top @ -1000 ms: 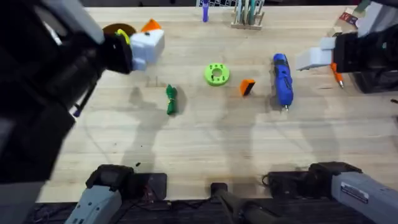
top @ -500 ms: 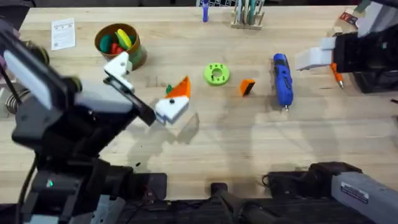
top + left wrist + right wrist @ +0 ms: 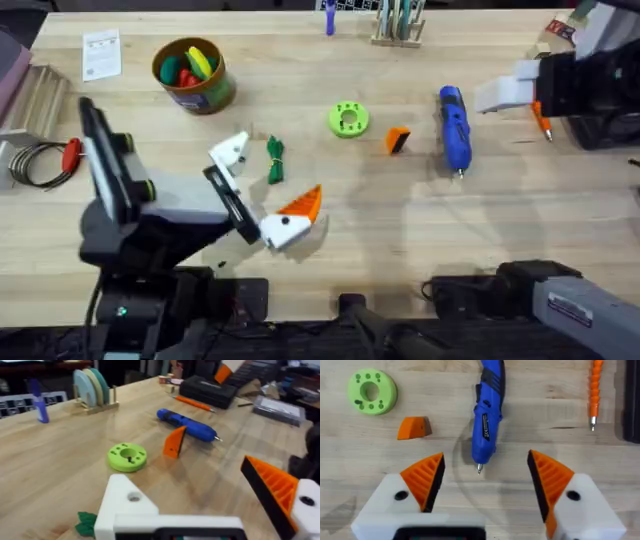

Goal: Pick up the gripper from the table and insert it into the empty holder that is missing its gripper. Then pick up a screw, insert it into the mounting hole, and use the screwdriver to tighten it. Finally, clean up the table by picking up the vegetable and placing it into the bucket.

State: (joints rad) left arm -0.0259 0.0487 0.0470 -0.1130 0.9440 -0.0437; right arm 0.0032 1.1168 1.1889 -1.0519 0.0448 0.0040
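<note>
The left pincer [image 3: 260, 192] hangs over the near-left part of the tabletop [image 3: 400, 230], its white fingers spread wide and holding nothing; one fingertip sits just beside the vegetable [image 3: 276, 159], the other, with its orange ribbed pad, lies nearer the front edge. The vegetable, slim and dark green, lies flat on the wood, left of the middle. Toward the far-left corner stands the bucket [image 3: 205, 94], a short olive-and-gold tin with red, yellow and green toy pieces above its rim, well apart from the vegetable. Near the middle of the tabletop a lime-green disc [image 3: 348, 119] lies flat, and just to its right sits the gripper [image 3: 398, 140], a small orange block with a black face. Right of that lies the screwdriver [image 3: 454, 128], blue and fat, its metal tip pointing toward the front edge. The right pincer [image 3: 510, 92] is held over the far-right side of the tabletop, its orange-padded fingers [image 3: 426, 477] wide apart and empty, with the screwdriver's tip under the gap between them. A thin orange tool [image 3: 594, 391] lies beside the screwdriver toward the right edge.
</note>
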